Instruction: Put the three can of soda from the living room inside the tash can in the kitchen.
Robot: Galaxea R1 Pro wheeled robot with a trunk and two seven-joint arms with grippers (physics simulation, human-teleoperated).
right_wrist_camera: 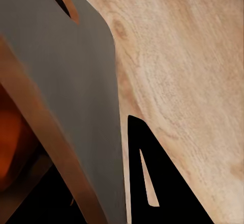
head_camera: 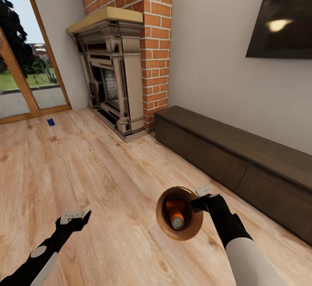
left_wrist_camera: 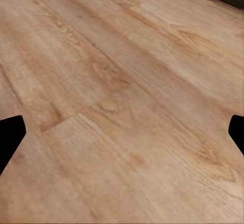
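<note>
**Cans in transit: bin carried through the living room**

Cans (head_camera: 176, 215) (two orange visible, one with its silver top up) lie inside the bin (head_camera: 164, 223), lower centre of the head view. The right gripper (head_camera: 200, 202) is clamped on the bin's rim, holding it clear of the floor (head_camera: 99, 169); in the right wrist view the grey wall (right_wrist_camera: 76, 71) and tan interior run beside one dark finger (right_wrist_camera: 152, 183). A blue can (head_camera: 50, 122) rests on the floor at the upper left, near the glass door and well apart from the bin. The left gripper (head_camera: 74, 220), lower left, holds nothing, its fingers wide (tips at both edges of the left wrist view).

Risks, as judged: the bin hangs from a single rim grip and appears tilted, so a jolt could swing it and spill the cans; leaving without the blue can would leave the task short.
</note>
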